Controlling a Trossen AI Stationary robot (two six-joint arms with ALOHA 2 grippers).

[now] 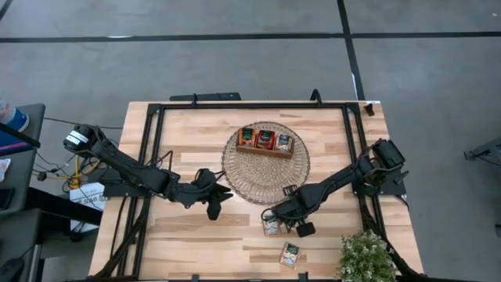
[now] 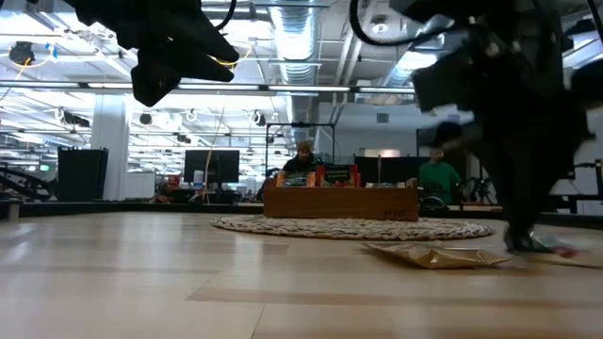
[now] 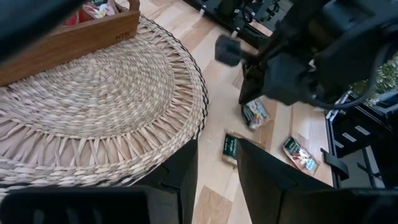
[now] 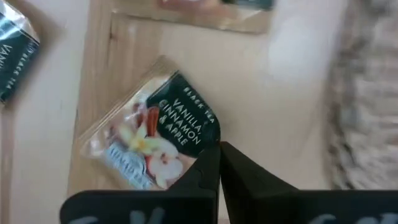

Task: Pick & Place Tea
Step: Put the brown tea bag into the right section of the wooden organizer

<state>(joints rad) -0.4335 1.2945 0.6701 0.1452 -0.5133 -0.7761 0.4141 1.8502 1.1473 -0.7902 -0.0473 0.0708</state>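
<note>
One tea sachet (image 4: 155,146) lies flat on the table (image 1: 196,235) just near of the wicker mat (image 1: 264,163), the right gripper (image 4: 219,163) pinched together on its very edge, so a thin grip could slip off when lifted.

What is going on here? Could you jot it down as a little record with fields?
Table: wooden top
Wicker mat: round, centre of table
Wooden tray: on the mat, tea packets inside
Loose tea sachets: one just near of the mat, one by the near edge
Right gripper: shut on a pale sachet labelled vanilla, cinnamon and apple
Left gripper: beside the mat, holding nothing
Plant: near corner
</note>
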